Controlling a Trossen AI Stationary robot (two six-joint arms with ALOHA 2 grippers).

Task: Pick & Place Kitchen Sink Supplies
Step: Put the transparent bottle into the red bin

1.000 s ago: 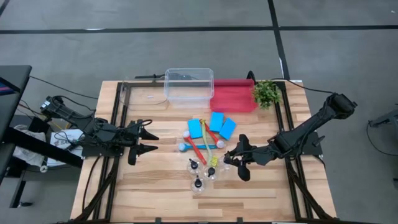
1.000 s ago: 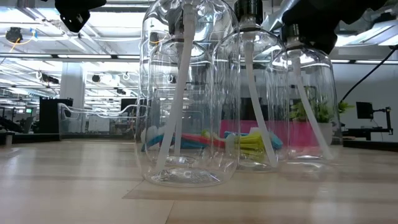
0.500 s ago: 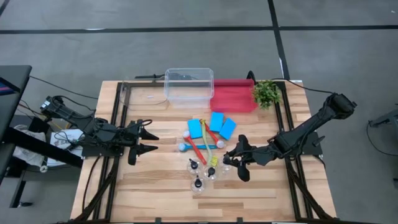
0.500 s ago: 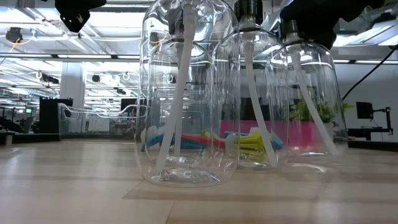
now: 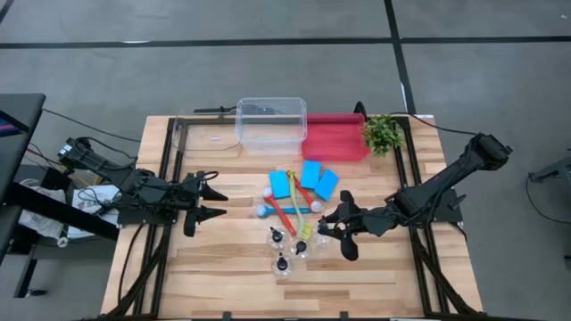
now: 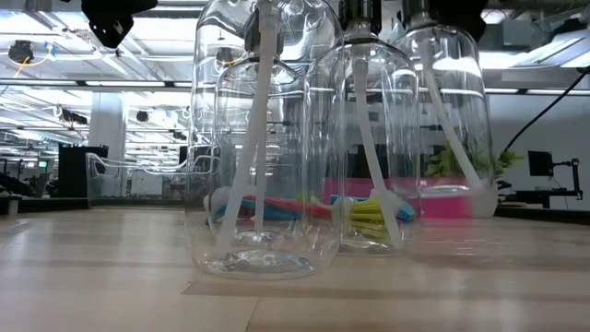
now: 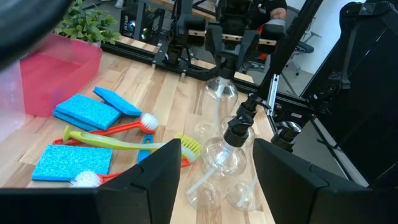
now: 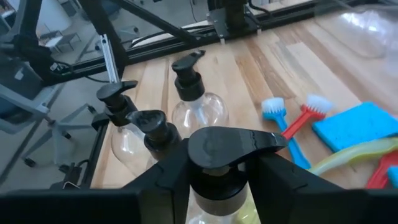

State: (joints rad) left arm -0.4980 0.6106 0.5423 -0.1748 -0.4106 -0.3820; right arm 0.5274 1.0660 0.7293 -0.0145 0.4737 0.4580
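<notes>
Several small clear bottles with black pump tops (image 5: 284, 264) stand near the table's middle. One more, the held bottle (image 7: 219, 96), hangs at their right with my right gripper (image 5: 326, 228) shut on its top. Behind them lie three bright blue sponges (image 5: 310, 174) and the red, blue and yellow-green brushes (image 5: 287, 212). My left gripper (image 5: 217, 201) waits open, left of the group, with nothing between its fingers. My right gripper pinches the bottle's black pump collar (image 8: 219, 182), just under the pump head (image 8: 231, 148), between its two fingers. The fingers come from the table's right, slanting slightly down. The bottle hangs below them about upright, its base (image 6: 452, 210) lifted clear of the table.
A clear plastic tub (image 5: 270, 123), a red tray (image 5: 335, 138) and a small leafy plant (image 5: 382, 133) stand along the far edge. Black frame rails (image 5: 169, 178) run down both sides. Bare wood lies near the front edge.
My right gripper has risen a little and rolled slightly, lifting its bottle off the table. In the low view the standing bottles beside it have shifted slightly toward the table's left.
</notes>
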